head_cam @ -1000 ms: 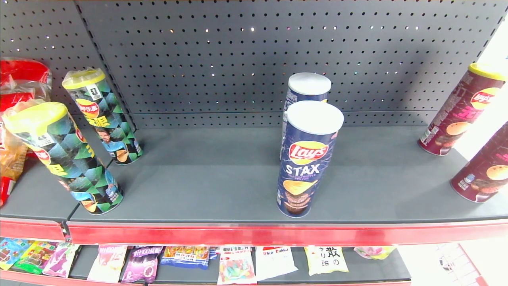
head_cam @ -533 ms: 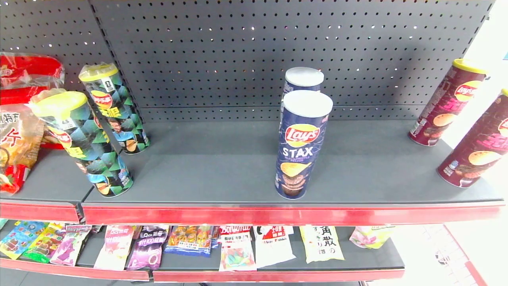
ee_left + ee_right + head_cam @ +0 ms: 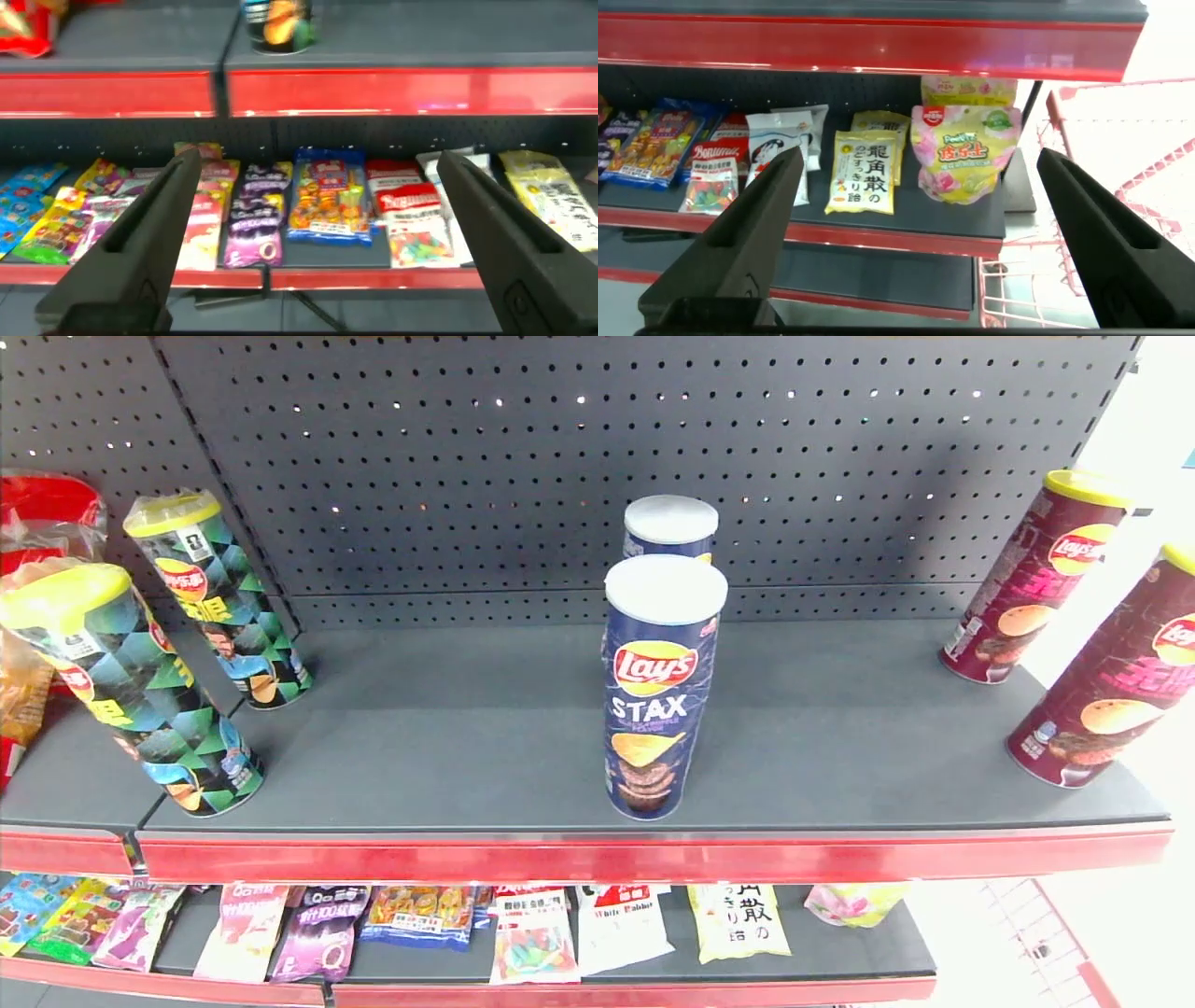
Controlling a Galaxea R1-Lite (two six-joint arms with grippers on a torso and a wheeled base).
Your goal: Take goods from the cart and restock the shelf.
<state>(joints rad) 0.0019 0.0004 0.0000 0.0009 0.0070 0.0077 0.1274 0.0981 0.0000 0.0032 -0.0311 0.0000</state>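
A dark grey perforated metal back panel (image 3: 467, 476) rises behind a dark grey metal shelf with a glossy red front lip (image 3: 448, 747).

Near the middle of the shelf stand two tall navy-blue cardboard crisp cans with flat white lids, both upright. The front one (image 3: 658, 691) is close to the lip. The rear one (image 3: 670, 527) is directly behind it against the panel and mostly hidden.

At the shelf's left end are two teal-and-black triangle-patterned cans with yellow lids, one near the lip (image 3: 131, 691) and one further back (image 3: 219, 602). Beside them are red plastic snack bags (image 3: 42, 518). At the right end are two maroon cans with yellow lids, one at the back (image 3: 1032, 579) and one nearer the front (image 3: 1111, 681). A broad bare stretch of shelf separates each pair from the blue cans.

Below, a lower grey shelf (image 3: 840, 952) carries a row of small coloured sachets standing upright (image 3: 532, 943).

The left gripper (image 3: 318, 161) sits in front of this lower shelf with its jaws spread wide and nothing between them. The right gripper (image 3: 922, 157) is at the same level, its jaws also spread and holding nothing. Just beyond it is a red-framed white wire grid (image 3: 1120, 140).
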